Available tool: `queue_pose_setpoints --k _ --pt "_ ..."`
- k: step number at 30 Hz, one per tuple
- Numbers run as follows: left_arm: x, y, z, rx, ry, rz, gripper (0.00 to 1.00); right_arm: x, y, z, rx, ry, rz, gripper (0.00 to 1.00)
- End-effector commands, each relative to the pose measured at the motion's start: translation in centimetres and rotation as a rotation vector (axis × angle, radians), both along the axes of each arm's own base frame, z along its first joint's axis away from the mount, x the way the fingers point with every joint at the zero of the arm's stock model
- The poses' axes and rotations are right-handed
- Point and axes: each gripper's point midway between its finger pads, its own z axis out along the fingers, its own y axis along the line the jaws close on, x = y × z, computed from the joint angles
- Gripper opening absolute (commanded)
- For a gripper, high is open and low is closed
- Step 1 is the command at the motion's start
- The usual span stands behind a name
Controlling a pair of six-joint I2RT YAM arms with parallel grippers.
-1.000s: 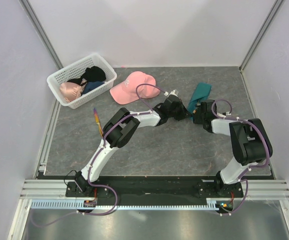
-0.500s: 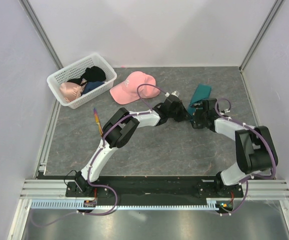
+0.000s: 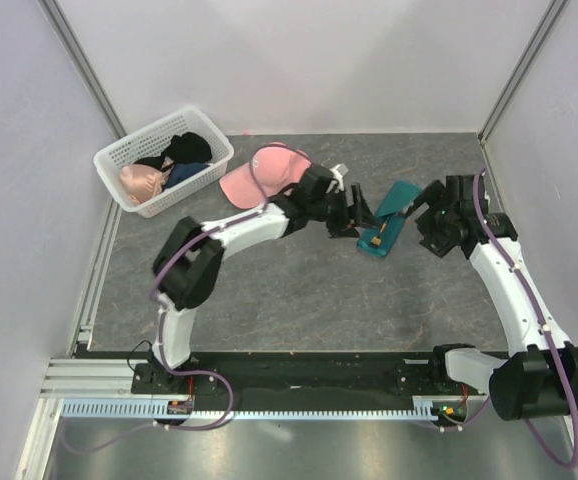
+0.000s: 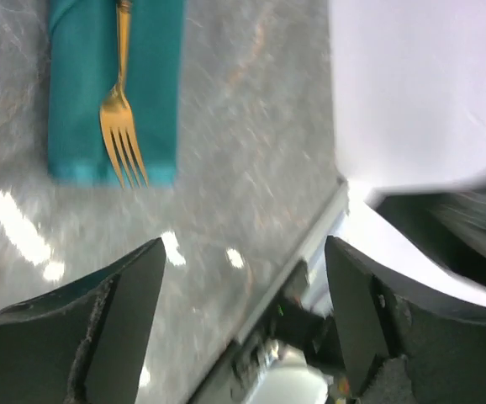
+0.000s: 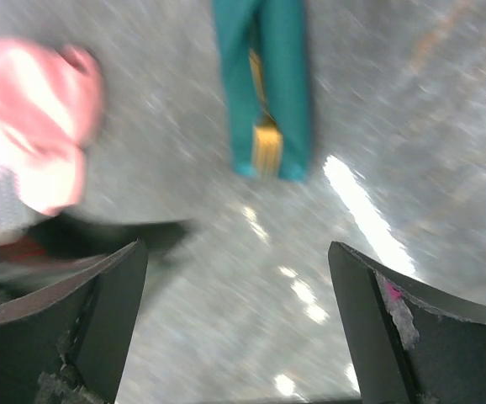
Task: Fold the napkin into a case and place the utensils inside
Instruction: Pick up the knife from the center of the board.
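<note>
The napkin [image 3: 391, 215] lies on the table as a narrow teal strip, the case. A gold fork [image 3: 377, 239], one of the utensils, lies along it with its tines at the near end. My left gripper [image 3: 355, 216] hangs just left of the strip, open and empty. The right gripper [image 3: 431, 211] is just right of it, also open and empty. In the left wrist view the napkin [image 4: 79, 93] and fork [image 4: 123, 135] sit beyond the wide jaws of that gripper [image 4: 243, 252]. Blur covers the right wrist view, where the napkin [image 5: 283, 76] and fork [image 5: 265, 145] lie ahead of the gripper [image 5: 236, 252].
A pink cap [image 3: 265, 172] lies left of the napkin, under the left arm's forearm, and shows in the right wrist view as the pink cap [image 5: 37, 118]. A white basket [image 3: 149, 146] of clothes stands at the back left. Walls close in the table.
Both grippers have drawn back from the napkin, the left one to the left and the right one to the right. The left jaws opened, the right jaws opened wider. The fork now shows on the strip.
</note>
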Motion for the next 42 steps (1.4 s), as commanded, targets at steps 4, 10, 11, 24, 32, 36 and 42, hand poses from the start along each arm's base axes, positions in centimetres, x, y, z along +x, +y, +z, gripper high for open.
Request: queue_pose_setpoints --k 4,10,11,24,32,36,42 --pt "-1.9 14.0 4.6 0.170 -0.136 -0.004 0.60 -2.4 0.8 0.1 -0.115 0.084 0.277 0.97" --pt "0.2 33.3 -0.3 0.650 -0.067 0.385 0.64 -1.3 4.4 0.4 -0.139 0.089 0.480 0.96" --pt "0.6 37.7 -1.5 0.777 -0.029 0.496 0.69 -1.5 5.3 0.2 -0.144 0.088 0.518 0.95" --pt "1.9 45.7 -10.1 1.028 0.279 0.604 0.59 -1.8 9.0 -0.5 -0.116 0.099 0.630 0.94" --pt "2.4 45.1 -12.9 1.005 0.323 0.594 0.54 -2.3 8.6 -0.7 -0.135 0.090 0.642 0.94" --pt "1.1 44.8 -14.5 1.001 0.367 0.567 0.29 -1.8 8.9 -1.0 -0.139 0.096 0.648 0.93" --pt "-1.1 43.5 -14.2 0.920 0.380 0.518 0.02 -0.5 10.8 -1.9 -0.154 0.093 0.714 0.94"
